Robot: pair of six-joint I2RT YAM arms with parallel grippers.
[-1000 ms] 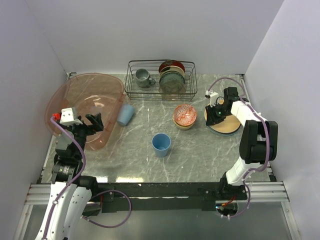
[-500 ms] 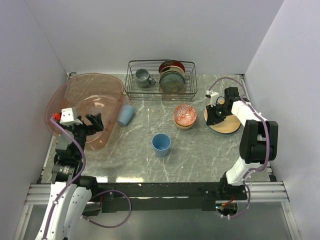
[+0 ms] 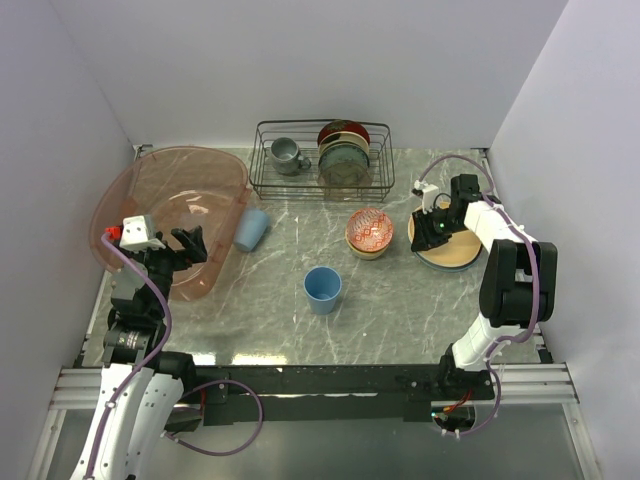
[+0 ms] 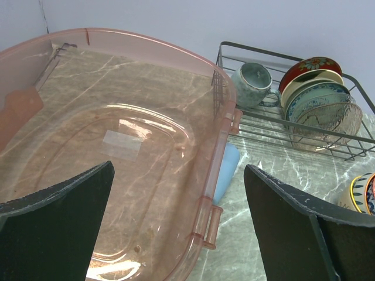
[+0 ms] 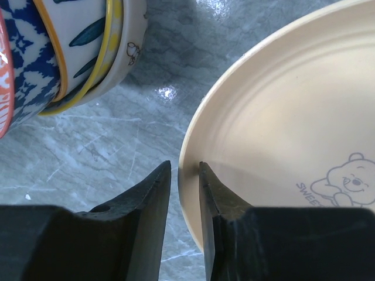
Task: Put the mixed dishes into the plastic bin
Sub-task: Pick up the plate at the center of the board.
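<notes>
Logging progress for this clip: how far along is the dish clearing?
Done: nothing; the bin holds no dishes. In hand: nothing yet; the right gripper straddles the cream plate's rim. Remaining: that plate, the stacked bowls, the standing blue cup and the tipped blue cup. The left gripper hangs open over the bin.

A robotics lab cell with kitchen props: plain white panel walls (image 3: pixel 300 60) box in the grey marble-patterned worktop (image 3: pixel 400 300) on three sides. A silver aluminium rail frame (image 3: pixel 75 385) and loose purple cables (image 3: pixel 235 440) line its near edge, below two bolted arms.
</notes>
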